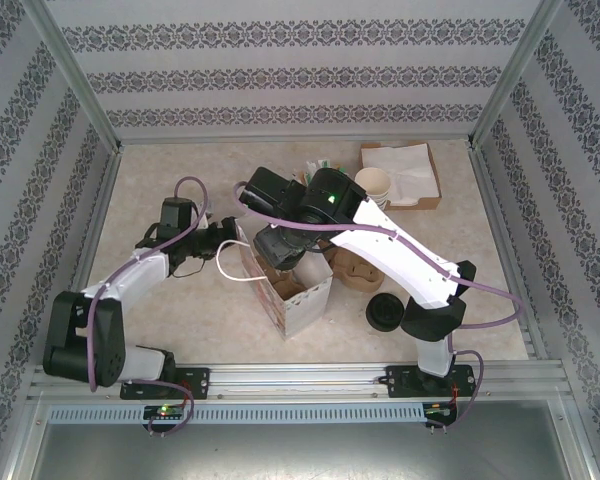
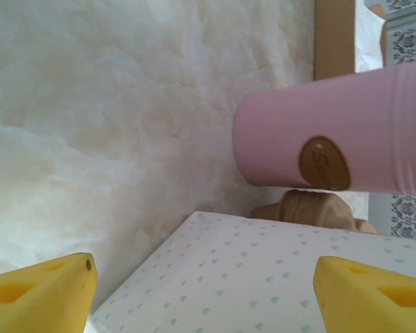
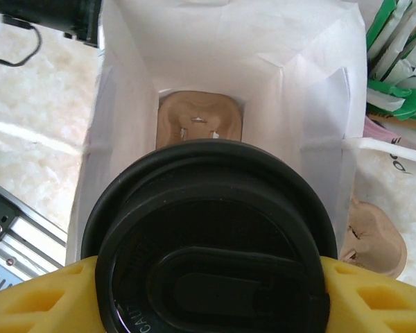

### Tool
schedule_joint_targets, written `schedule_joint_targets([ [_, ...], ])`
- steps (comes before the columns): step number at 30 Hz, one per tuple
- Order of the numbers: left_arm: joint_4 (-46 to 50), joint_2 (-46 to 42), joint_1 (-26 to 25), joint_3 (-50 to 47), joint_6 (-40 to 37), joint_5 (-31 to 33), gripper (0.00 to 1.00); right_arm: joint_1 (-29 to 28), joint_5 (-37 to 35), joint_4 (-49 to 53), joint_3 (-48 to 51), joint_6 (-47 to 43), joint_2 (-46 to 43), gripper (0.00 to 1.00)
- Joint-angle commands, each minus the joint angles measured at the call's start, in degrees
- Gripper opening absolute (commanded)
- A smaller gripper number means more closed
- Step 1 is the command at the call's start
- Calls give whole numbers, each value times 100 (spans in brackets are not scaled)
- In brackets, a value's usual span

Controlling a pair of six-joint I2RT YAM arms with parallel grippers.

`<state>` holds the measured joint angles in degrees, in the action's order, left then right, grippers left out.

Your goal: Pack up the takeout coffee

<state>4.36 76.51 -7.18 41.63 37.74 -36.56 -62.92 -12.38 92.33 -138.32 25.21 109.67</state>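
Observation:
The takeout coffee shows from above in the right wrist view as a round black lid (image 3: 208,243); its cup is hidden below the lid. My right gripper (image 3: 208,295) is shut on it, a yellow finger at each side of the lid. It hangs over the open mouth of a white paper bag (image 3: 125,104), where a brown cup carrier (image 3: 200,121) lies on the bottom. In the top view my right gripper (image 1: 280,250) hovers above the bag (image 1: 305,305). My left gripper (image 1: 227,240) is open at the bag's left side, its fingers (image 2: 41,291) straddling the heart-patterned wall (image 2: 249,277).
A loose black lid (image 1: 385,312) and a second brown carrier (image 1: 356,268) lie right of the bag. Lidless cups (image 1: 375,185), a napkin tray (image 1: 405,170) and green sachets (image 3: 395,62) stand behind. A pink cup (image 2: 333,139) is beyond the bag.

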Motion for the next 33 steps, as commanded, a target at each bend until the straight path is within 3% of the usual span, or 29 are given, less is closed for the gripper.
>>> schedule_joint_targets([
  [1, 415, -525, -64, -25, -239, 290, 83, -102, 64, 276, 134, 154, 25, 53],
  [9, 1875, -1328, -55, 547, -597, 1837, 90, -158, 242, 47, 660, 310, -159, 53],
  [13, 2150, -1664, -55, 812, -617, 2237, 94, -175, 273, -64, 1032, 404, -303, 53],
  [33, 2601, -2173, -55, 1668, -605, 1891, 96, -134, 559, -863, 2346, 581, -674, 52],
])
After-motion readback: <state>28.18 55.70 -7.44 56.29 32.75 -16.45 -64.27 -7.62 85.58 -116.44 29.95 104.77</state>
